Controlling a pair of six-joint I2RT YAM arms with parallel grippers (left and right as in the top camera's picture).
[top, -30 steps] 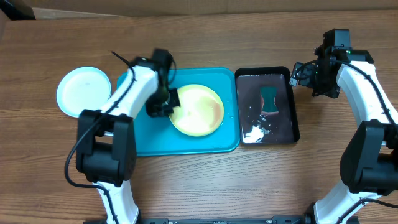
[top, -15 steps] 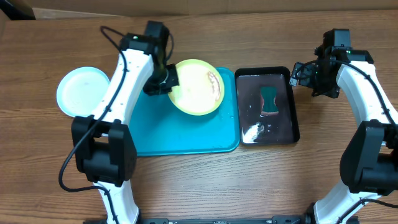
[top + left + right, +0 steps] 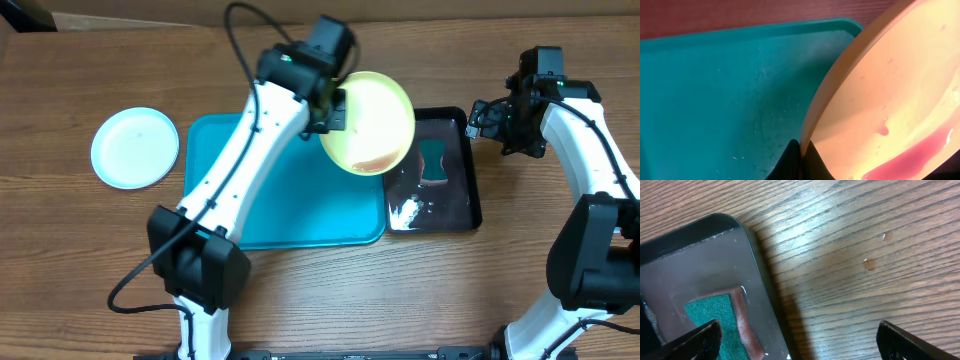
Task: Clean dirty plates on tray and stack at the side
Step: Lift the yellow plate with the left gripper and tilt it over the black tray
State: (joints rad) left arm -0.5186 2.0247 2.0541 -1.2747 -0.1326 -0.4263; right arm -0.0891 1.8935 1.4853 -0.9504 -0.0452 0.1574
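Note:
My left gripper (image 3: pixel 336 110) is shut on the rim of the pale yellow plate (image 3: pixel 370 122). It holds the plate tilted in the air over the right edge of the turquoise tray (image 3: pixel 270 195) and the left part of the black tray (image 3: pixel 455 205). In the left wrist view the black fingertips (image 3: pixel 790 162) pinch the plate's edge (image 3: pixel 890 85), and reddish liquid (image 3: pixel 920 155) pools low on the plate. A second pale plate (image 3: pixel 135 148) lies on the table left of the tray. My right gripper (image 3: pixel 488 118) stands open (image 3: pixel 800 345) over the black tray's right rim, holding nothing.
The black tray (image 3: pixel 690 265) holds wet film with white glare on it, and a green sponge (image 3: pixel 433 163), which is also in the right wrist view (image 3: pixel 710 315). A few water drops (image 3: pixel 870 264) lie on the wooden table beside it.
The left arm has lifted the yellow plate off the turquoise tray and swung it right and back, tilting it over the black tray. The right arm has not moved.

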